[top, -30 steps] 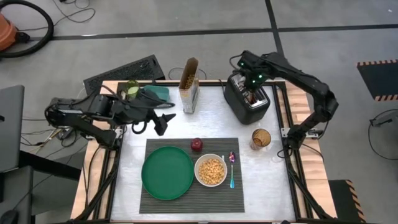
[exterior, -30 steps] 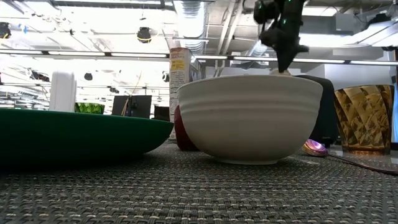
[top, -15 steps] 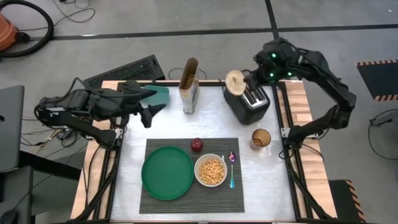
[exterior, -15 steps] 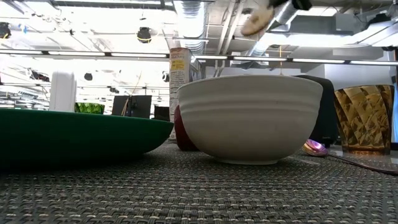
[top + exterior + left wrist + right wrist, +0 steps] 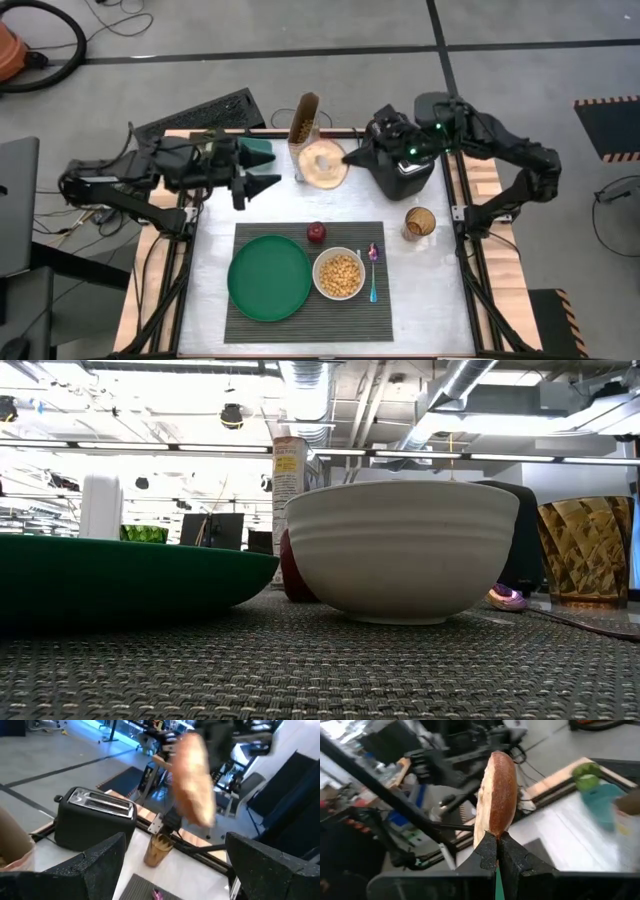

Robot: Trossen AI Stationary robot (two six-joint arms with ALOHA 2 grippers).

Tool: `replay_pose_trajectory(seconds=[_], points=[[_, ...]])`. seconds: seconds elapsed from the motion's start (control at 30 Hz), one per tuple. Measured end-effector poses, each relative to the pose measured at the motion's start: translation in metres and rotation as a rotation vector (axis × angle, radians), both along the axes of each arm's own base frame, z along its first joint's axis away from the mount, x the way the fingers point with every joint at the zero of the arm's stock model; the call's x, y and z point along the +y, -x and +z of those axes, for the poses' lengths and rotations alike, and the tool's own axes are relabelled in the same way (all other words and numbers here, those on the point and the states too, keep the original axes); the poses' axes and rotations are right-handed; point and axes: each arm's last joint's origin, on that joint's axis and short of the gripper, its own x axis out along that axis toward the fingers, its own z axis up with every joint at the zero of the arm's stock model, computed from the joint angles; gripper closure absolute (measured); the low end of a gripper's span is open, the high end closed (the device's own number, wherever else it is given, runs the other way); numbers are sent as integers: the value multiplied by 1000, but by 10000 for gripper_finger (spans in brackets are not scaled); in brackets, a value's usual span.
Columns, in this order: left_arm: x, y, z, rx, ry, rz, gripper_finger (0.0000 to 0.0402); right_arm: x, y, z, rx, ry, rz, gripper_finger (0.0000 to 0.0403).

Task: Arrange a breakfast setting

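Observation:
A round pale bagel (image 5: pixel 323 163) is in the air between the cereal box and the black toaster (image 5: pixel 408 178), held by my right gripper (image 5: pixel 349 158), which is shut on it. My left gripper (image 5: pixel 258 172) is open and empty at the far left, its fingers on either side of the bagel (image 5: pixel 195 780) in its wrist view but well short of it. On the dark ribbed placemat (image 5: pixel 300 318) rest the green plate (image 5: pixel 270 277), the white bowl (image 5: pixel 339 275) with cereal, the spoon (image 5: pixel 373 270) and the red apple (image 5: pixel 316 232). My right gripper pinches the bagel's rim (image 5: pixel 492 827) between its two fingertips (image 5: pixel 487 851). The fingers reach in from the table's right side, roughly level. The bagel sticks out beyond the fingertips toward the left, lifted clear of the table and the toaster.
An open cereal box (image 5: pixel 305 125) stands at the far edge beside the bagel. A teal container (image 5: pixel 258 150) lies behind my left gripper. An amber glass (image 5: pixel 420 222) stands right of the placemat. Bare table lies between the placemat and the far objects.
My right gripper has drawn the bagel up out of the toaster and carried it toward the table's left, and is still moving it, now beside the cereal box. The bagel has turned so its broad face shows from above. My left gripper has turned toward the bagel.

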Motion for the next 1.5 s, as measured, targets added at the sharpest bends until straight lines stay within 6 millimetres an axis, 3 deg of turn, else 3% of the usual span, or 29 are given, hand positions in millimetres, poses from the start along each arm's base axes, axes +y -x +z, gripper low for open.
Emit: replay_pose_trajectory(seconds=[0.3,0.57,0.73,1.33,1.5], points=[[4,-16,-8,-174,65,-161,76,10,-18,-7,-2,5,47,379],[12,-23,-13,-186,107,-169,76,13,-25,-8,-25,10,76,379],[10,-38,-22,-149,118,-206,85,14,-26,-7,-30,15,78,379],[13,-45,-26,-142,123,-129,290,14,-25,-8,-23,16,92,377],[13,-45,-26,-142,123,-130,345,14,-25,-8,-22,15,97,336]])
